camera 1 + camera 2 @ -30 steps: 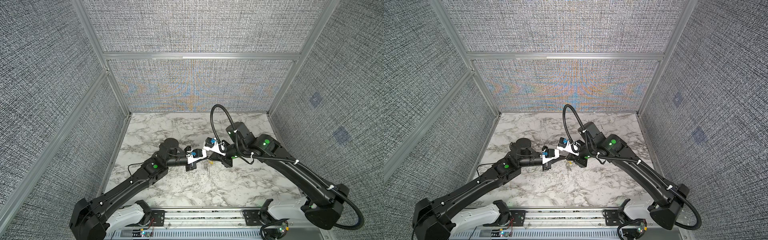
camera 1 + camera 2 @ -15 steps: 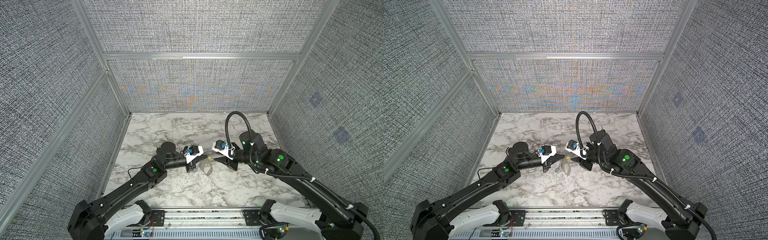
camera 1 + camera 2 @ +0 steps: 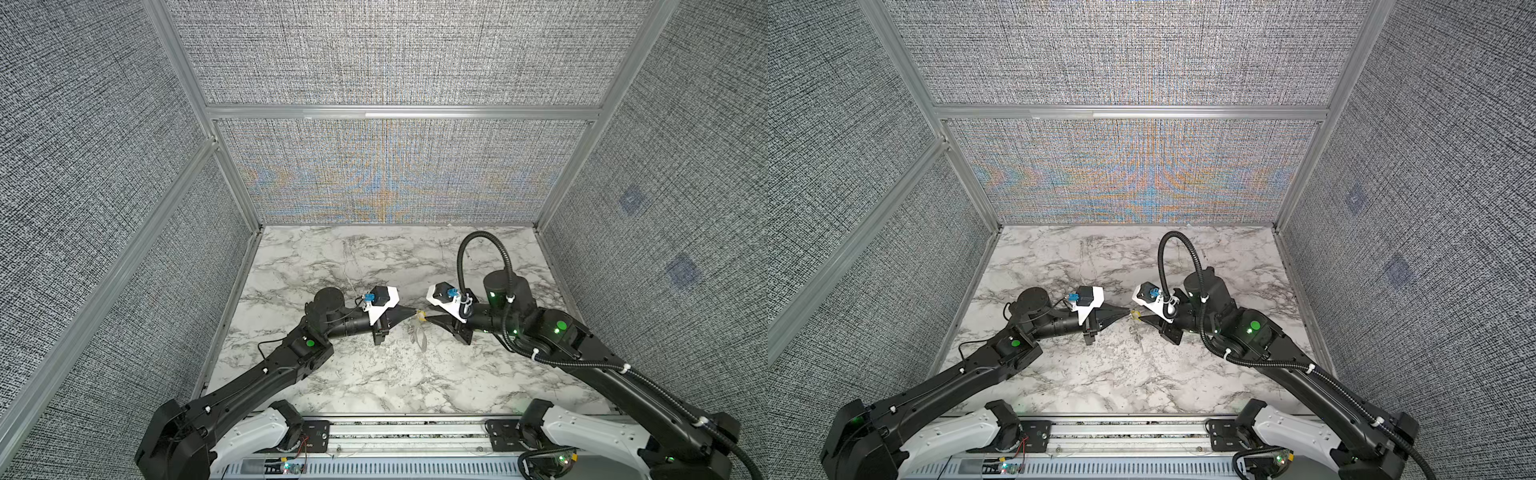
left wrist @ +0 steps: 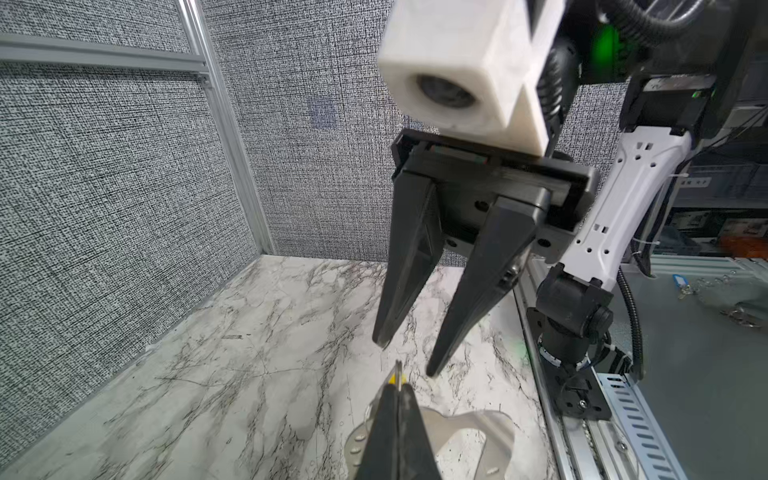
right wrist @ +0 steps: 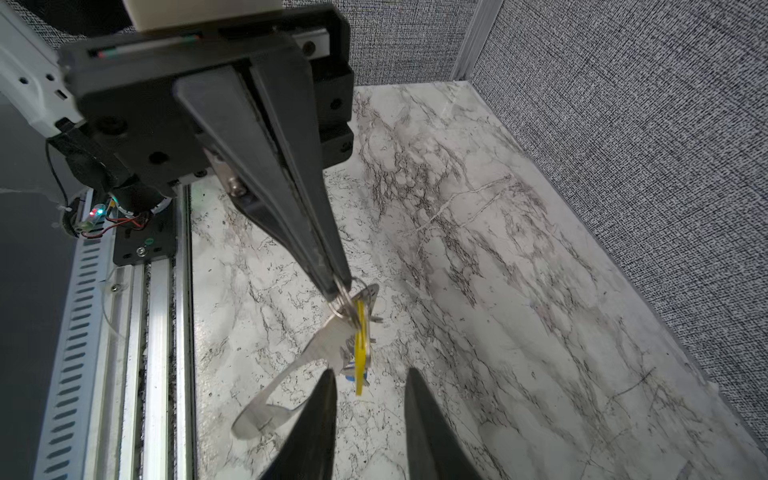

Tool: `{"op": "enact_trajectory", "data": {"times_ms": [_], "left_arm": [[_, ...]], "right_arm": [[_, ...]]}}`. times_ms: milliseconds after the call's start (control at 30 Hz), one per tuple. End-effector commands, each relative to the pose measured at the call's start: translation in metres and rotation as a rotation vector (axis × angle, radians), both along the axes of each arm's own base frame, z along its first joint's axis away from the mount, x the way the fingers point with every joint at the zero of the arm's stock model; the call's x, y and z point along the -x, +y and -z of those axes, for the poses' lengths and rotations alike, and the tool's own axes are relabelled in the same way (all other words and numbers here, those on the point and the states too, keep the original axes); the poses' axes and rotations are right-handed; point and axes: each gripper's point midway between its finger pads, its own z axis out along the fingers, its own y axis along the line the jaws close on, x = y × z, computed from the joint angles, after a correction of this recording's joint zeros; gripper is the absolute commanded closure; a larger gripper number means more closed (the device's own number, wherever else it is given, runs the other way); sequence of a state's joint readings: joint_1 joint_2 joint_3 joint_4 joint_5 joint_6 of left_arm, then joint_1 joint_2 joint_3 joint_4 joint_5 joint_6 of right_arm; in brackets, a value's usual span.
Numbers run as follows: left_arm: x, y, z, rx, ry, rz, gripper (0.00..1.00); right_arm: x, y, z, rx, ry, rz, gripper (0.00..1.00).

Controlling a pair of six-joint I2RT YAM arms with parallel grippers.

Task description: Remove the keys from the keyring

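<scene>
Above the marble tabletop (image 3: pixel 374 257), centre: left pincer (image 5: pixel 338 286) clamps what seems a small wire ring (image 5: pixel 334 309) carrying flat grey oval keyring (image 5: pixel 320 345) and yellow-tagged key (image 5: pixel 360 353); right pincer (image 5: pixel 369 376), narrowly parted, could knock them loose if misaligned.

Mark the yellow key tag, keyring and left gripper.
yellow key tag (image 5: pixel 360 353), right wrist view, its thin edge.
keyring (image 4: pixel 461 419), left wrist view, loop's flat band.
left gripper (image 5: pixel 338 289), right wrist view, between shut fingertips.

The keyring (image 5: pixel 257 419) looks brushed metal, the tabletop (image 5: pixel 478 232) polished marble.
</scene>
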State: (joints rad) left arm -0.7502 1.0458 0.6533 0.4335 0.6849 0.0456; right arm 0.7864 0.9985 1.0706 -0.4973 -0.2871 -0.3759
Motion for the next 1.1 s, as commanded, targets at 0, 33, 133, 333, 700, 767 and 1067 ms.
{"op": "enact_trajectory", "data": {"times_ms": [0,33,133,333,700,767,1067], "left_arm": [[0.005,-0.001,-0.014,0.051,-0.018,0.036,1.00],[0.006,-0.001,-0.013,0.051,-0.016,0.040,1.00],[0.007,-0.002,-0.013,0.044,-0.016,0.052,1.00],[0.009,-0.001,-0.012,0.035,-0.022,0.060,1.00],[0.012,0.000,-0.012,0.015,-0.043,0.072,1.00],[0.012,-0.001,-0.013,0.016,-0.043,0.073,1.00],[0.013,-0.001,-0.013,0.017,-0.045,0.077,1.00]], "right_arm": [[0.002,0.003,-0.017,-0.058,-0.042,-0.016,0.73],[0.003,0.004,-0.020,-0.067,-0.054,-0.023,0.74],[0.008,0.006,-0.027,-0.085,-0.065,-0.056,0.77],[0.009,0.010,-0.017,-0.041,-0.032,-0.084,0.79],[-0.001,0.001,0.002,0.014,-0.034,-0.012,0.64],[0.000,0.005,0.005,0.006,-0.013,-0.028,0.63],[0.002,0.018,0.009,-0.025,0.020,-0.069,0.64]]}}
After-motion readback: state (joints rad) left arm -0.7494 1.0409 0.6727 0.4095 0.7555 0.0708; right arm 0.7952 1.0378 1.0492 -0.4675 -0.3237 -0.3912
